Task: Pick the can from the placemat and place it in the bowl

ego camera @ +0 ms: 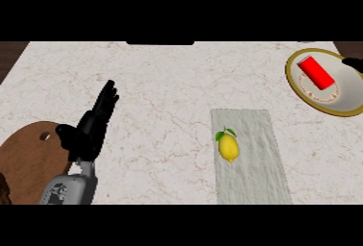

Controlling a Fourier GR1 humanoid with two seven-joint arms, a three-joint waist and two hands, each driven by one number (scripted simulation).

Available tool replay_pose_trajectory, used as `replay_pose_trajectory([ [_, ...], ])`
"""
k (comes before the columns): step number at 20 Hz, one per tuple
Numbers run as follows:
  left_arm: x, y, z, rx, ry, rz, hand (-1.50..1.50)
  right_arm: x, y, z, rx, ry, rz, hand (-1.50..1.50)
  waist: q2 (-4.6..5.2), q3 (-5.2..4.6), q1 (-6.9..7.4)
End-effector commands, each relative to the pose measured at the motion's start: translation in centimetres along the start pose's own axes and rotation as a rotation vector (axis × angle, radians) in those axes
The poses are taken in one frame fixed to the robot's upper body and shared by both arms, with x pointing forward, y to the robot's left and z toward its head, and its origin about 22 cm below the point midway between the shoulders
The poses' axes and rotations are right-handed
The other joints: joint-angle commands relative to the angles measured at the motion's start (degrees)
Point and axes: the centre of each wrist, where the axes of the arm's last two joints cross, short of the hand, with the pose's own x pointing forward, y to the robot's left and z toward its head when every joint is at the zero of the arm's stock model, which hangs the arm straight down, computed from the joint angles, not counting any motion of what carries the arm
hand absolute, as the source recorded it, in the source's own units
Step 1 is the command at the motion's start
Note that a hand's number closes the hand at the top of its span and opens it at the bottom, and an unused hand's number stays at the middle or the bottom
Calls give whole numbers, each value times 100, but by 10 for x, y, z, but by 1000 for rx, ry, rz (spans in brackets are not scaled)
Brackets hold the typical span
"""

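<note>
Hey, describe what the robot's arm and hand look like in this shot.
The left hand is matte black, with slim black fingers and a thumb. Behind it is a light grey forearm, rounded, with darker markings on its shell. Of the right hand only a black tip shows at the right edge.

Worktop (163, 81): pale veined marble look, smooth. Placemat (255, 168): grey, matt, cloth-like streaked weave. Can (315, 73): plain red, smooth. Bowl (340, 103): white, smooth, gold rim. Lemon (228, 148): yellow, slight sheen. Board (32, 161) at the worktop's lower left corner: brown wood, matt.
</note>
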Motion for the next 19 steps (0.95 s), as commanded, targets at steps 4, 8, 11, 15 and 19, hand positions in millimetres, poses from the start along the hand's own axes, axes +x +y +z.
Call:
replay_pose_trajectory([
  [4, -10, 10, -1, 20, -4, -2, 0, -20, -30, 1, -4, 58, -204, -150, -11, -2, -61],
  [8, -9, 10, 6, 25, -17, -25, 0, -32, -62, 4, 71, 20, -214, -150, -29, -6, -95],
  [11, 4, 7, 4, 8, 8, -5, 0, -58, -66, 22, 104, 23, -252, -150, -44, -7, -118],
  [15, 12, 12, 2, 33, 8, -9, 0, -61, -68, 30, 134, 19, -244, -150, -30, -5, -75],
  [19, 2, 16, -1, 23, 3, -15, 0, -58, -72, 55, 145, 4, -240, -150, -47, -11, -132],
])
